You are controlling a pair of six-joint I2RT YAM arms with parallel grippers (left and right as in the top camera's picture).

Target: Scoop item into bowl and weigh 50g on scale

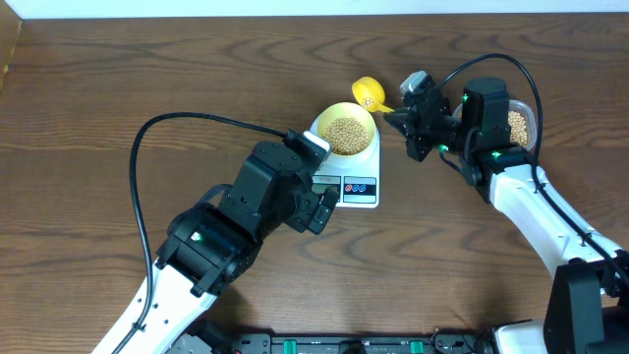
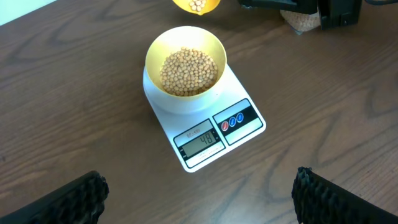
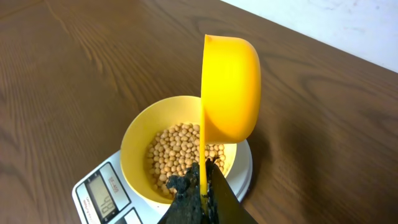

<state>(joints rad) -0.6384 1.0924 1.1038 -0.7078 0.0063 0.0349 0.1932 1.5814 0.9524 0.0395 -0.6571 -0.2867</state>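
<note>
The pale-yellow bowl stands on the white scale and holds many tan beans. The scale display reads 48. My right gripper is shut on the handle of the bright yellow scoop, held tilted just beyond the bowl's far rim; a few beans show in the scoop in the left wrist view. My left gripper is open and empty, hovering over the table in front of the scale. The bowl also shows in the right wrist view.
A clear plastic tub with more beans sits at the right behind my right arm. The table's back edge runs along the top. A black cable loops over the table at the left.
</note>
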